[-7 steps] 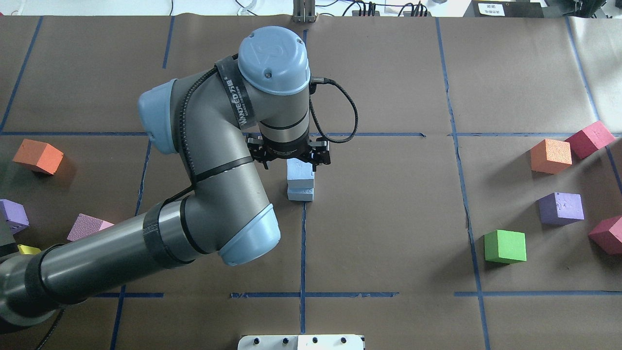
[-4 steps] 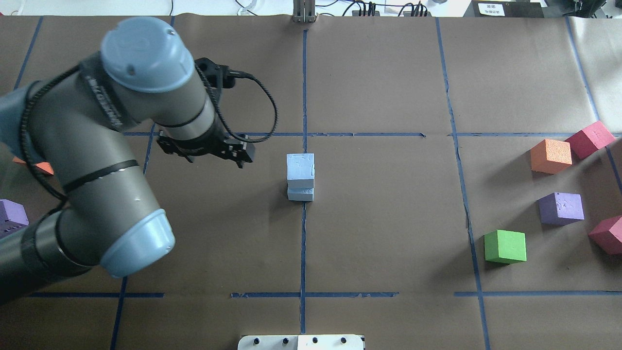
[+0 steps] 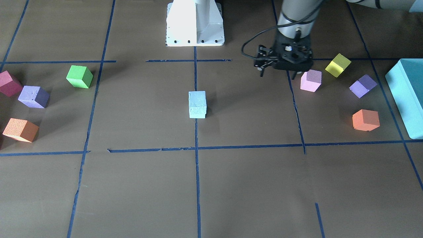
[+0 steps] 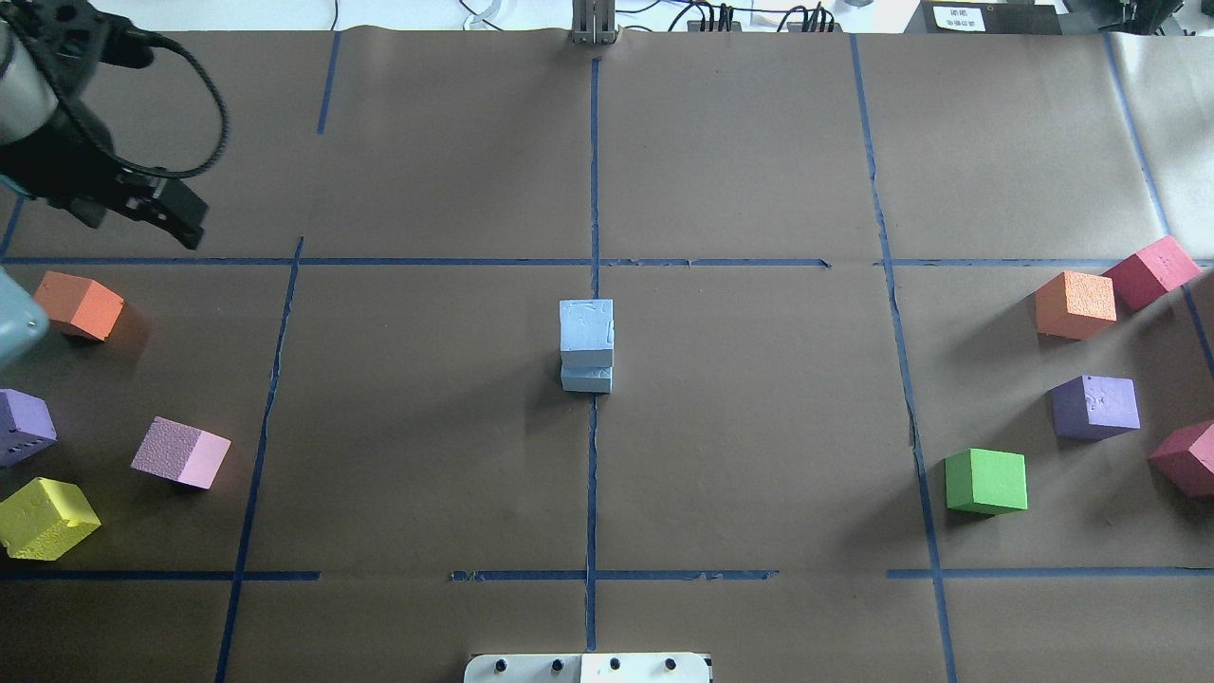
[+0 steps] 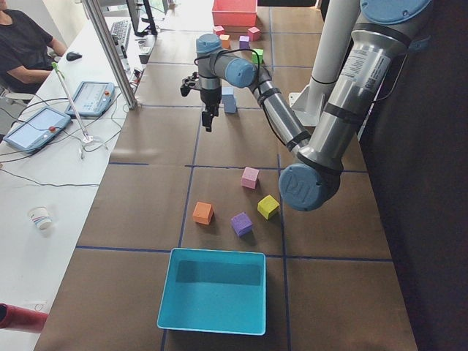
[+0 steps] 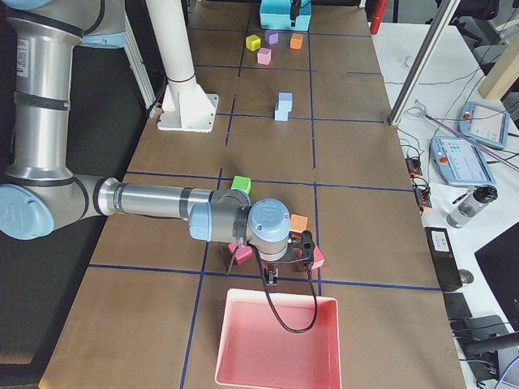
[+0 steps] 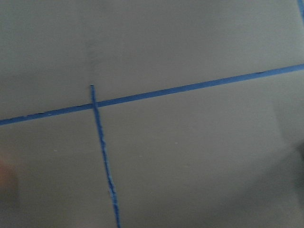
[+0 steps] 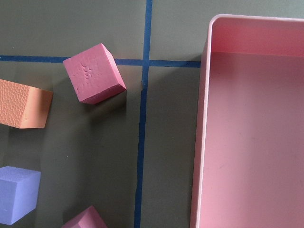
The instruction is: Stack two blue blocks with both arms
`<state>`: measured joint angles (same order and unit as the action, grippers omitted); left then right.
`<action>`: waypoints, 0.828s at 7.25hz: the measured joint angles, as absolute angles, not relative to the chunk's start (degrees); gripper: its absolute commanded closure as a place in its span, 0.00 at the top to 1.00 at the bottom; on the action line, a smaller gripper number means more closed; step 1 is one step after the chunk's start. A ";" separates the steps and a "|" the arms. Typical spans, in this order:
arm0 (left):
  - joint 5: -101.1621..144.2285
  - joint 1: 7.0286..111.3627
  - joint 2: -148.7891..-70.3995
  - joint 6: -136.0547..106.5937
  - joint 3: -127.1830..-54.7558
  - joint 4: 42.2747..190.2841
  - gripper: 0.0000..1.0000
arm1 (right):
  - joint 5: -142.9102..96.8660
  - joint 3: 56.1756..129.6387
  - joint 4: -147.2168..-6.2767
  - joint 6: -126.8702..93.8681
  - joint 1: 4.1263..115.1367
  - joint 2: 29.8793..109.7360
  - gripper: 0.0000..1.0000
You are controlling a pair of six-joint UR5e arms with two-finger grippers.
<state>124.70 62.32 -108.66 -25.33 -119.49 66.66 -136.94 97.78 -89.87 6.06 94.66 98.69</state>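
Observation:
The two blue blocks [image 4: 586, 327] stand stacked one on the other at the table's middle, on the centre tape line. The stack also shows in the front view [image 3: 197, 104] and the right side view [image 6: 284, 105]. My left gripper [image 4: 142, 211] hangs open and empty well off to the stack's left, above bare paper; in the front view [image 3: 281, 71] it is beside a pink cube. My right gripper [image 6: 270, 279] shows only in the right side view, by the far rim of a pink tray. I cannot tell if it is open or shut.
On the left lie an orange cube [image 4: 76, 304], pink cube [image 4: 180, 452], yellow cube [image 4: 47, 517] and a teal box [image 3: 406, 99]. On the right lie a green cube [image 4: 986, 481], purple cube [image 4: 1095, 406], orange cube [image 4: 1075, 304], maroon cubes and the pink tray [image 8: 204, 142].
My left arm has drawn away from the stack, up and far to the left. The two blue blocks stay stacked and have not moved.

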 measured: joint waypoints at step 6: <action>134.02 89.40 -91.58 9.22 -94.83 87.52 1.00 | -137.49 99.55 -89.71 1.94 94.66 97.93 1.00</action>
<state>134.02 89.40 -91.58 9.22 -94.83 87.52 -137.49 99.55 -89.71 1.94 94.66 97.93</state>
